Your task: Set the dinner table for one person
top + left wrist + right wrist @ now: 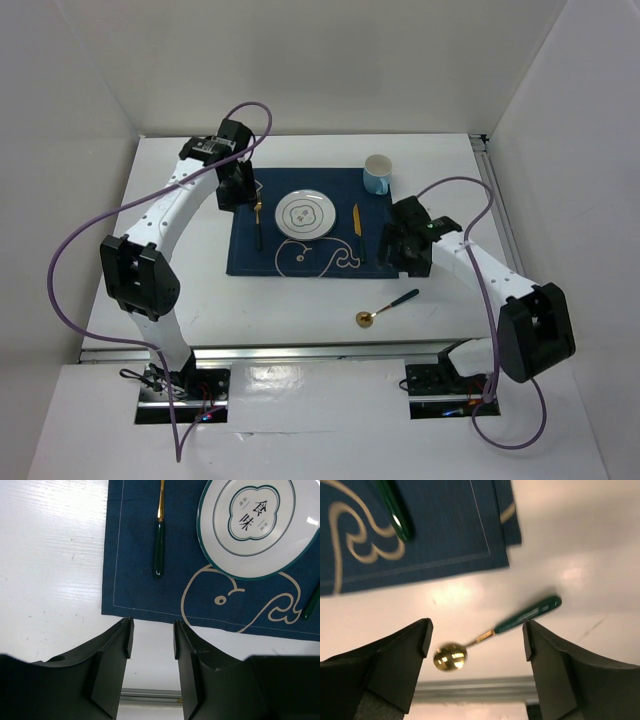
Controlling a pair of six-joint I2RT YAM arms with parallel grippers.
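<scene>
White dinner table (150, 200) carries a navy whale placemat (250, 255) at its middle, with a plate (305, 214) centred, a green-handled utensil (258, 238) left of it, a knife (358, 232) right, and a cup (377, 174) at the far right corner. A gold spoon (387, 307) lies on bare tabletop near the front edge. The left gripper (152, 637) is partly parted and empty; the right gripper (477, 635) is spread wide and empty above the spoon.

Free dinner table (290, 312) around spoon (388, 307)
</scene>
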